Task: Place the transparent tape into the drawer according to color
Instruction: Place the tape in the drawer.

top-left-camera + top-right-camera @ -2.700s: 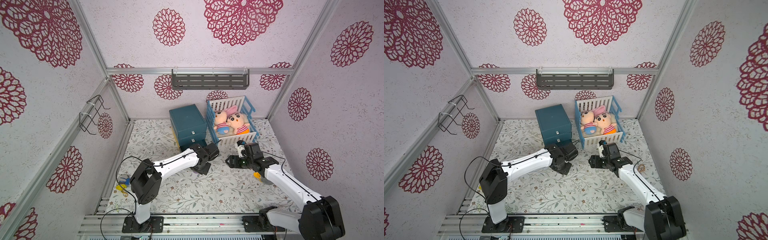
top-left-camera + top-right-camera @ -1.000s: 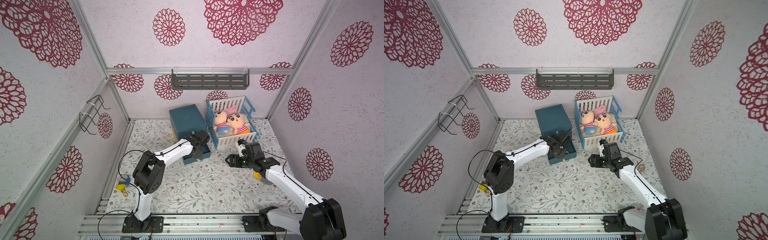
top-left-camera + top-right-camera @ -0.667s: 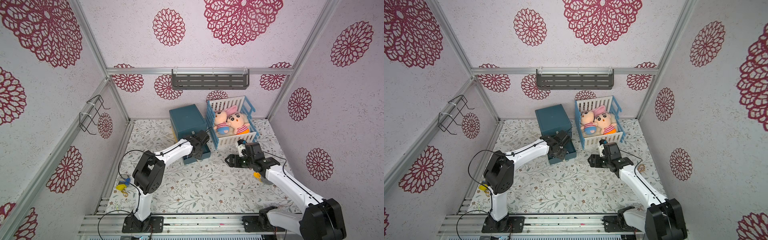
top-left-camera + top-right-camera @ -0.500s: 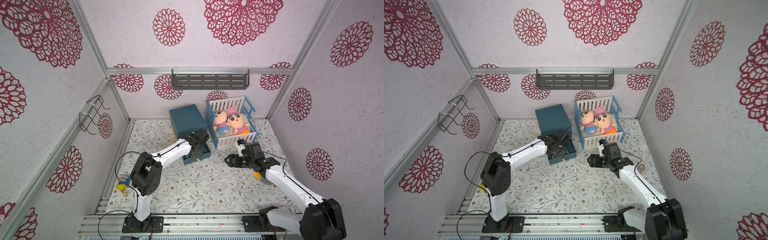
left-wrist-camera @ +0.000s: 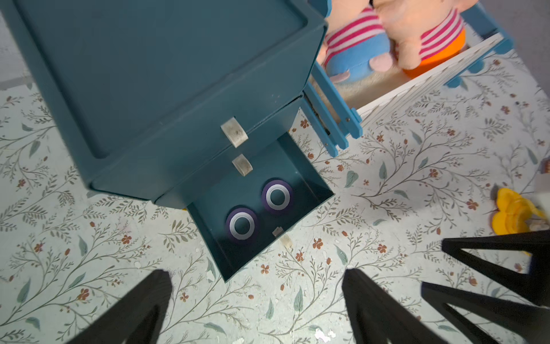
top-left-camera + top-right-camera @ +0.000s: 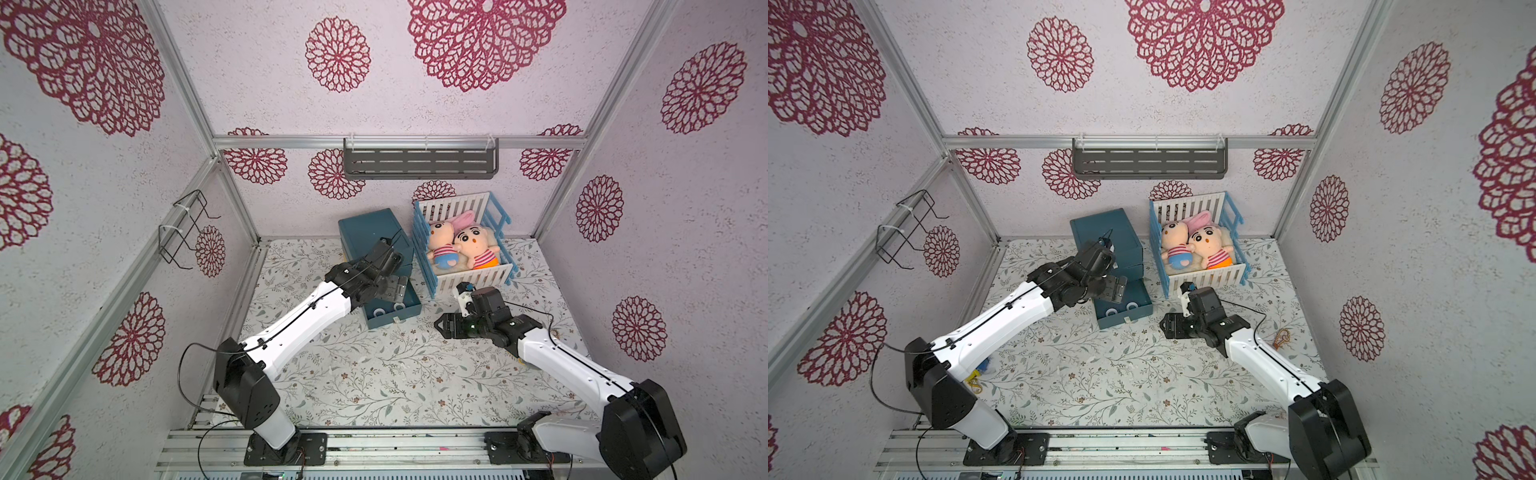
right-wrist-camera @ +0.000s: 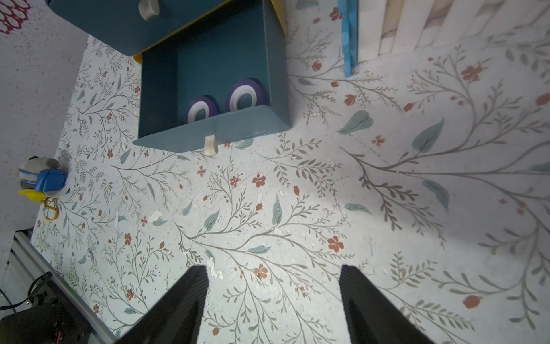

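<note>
- At the table's (image 6: 374, 374) 8 o'clock edge lies a key-ring toy (image 7: 44, 181), well apart from everything else and no part of the sorting.
- The left gripper (image 5: 257, 272) hangs above the drawer (image 7: 238, 125), jaws spread wide with nothing between them. Being overhead makes sense, I judge, since the drawer's walls leave only the top way in.
- The cabinet (image 5: 148, 74) stands at 12 o'clock against the back wall. Only its bottom drawer is pulled out, toward 5 o'clock, while the two above are shut (what they hold cannot be seen).
- Two purple tape rolls (image 5: 242, 216) (image 5: 277, 186) lie flat inside that drawer, side by side near its front wall. Same colour in one drawer fits the rule, so this pair looks finished. No red or orange-yellow roll shows on the table.
- The crib (image 6: 473, 278) with its plush dolls (image 6: 461, 249) sits at 1 o'clock, just beside the cabinet.
- The right gripper (image 7: 272, 271) hovers over bare table at 3 o'clock from the drawer front, open and empty. It is near enough to push the drawer shut, which I take to be the likely next call.
- A yellow charm (image 6: 1282, 338) rests near the 3 o'clock edge.
</note>
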Controlling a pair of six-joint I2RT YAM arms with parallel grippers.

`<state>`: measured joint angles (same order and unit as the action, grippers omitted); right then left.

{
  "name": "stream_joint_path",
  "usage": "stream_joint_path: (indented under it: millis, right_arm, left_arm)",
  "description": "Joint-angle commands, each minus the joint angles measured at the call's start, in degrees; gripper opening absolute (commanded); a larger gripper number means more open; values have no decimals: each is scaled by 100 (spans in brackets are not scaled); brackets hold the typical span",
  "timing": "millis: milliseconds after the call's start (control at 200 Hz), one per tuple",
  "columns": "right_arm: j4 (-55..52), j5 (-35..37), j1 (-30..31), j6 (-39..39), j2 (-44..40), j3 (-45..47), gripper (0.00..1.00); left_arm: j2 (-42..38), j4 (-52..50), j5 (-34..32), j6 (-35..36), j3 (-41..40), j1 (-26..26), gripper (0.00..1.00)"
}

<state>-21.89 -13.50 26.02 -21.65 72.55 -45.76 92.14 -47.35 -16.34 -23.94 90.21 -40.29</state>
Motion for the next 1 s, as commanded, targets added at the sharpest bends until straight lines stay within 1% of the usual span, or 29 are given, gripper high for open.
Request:
stream_joint_path:
  millis: [0,210,315,395,535,621,731,781,996]
  right_arm:
    - [444,263,244,-183,107,-9,77]
    - [792,407,591,-312,290,-3,77]
    - [909,511,760,-339,397,-57,77]
    - [980,567,883,-340,507,-111,77]
    - [1051,628,1014,-366,641,-179,77]
    - [1105,655,1036,-391,679,-177,77]
    - [1191,673,1076,-416,731,-178,77]
    - [1228,675,1089,-409,764,-179,76]
    - [1345,738,1142,-392,877,-232,76]
  left_arm:
    - [-203,77,-152,-3,20,118,97]
    - [-345,257,10,-46,75,683,97]
    - [-321,472,306,-96,121,1028,97]
    - [-196,533,583,-110,276,1282,97]
    - [85,481,676,-86,636,1541,98]
    - [234,549,858,-135,737,1708,100]
    - [453,653,1155,-232,813,1903,96]
    - [555,689,1256,-290,838,1977,93]
    - [862,794,1340,-389,848,2074,82]
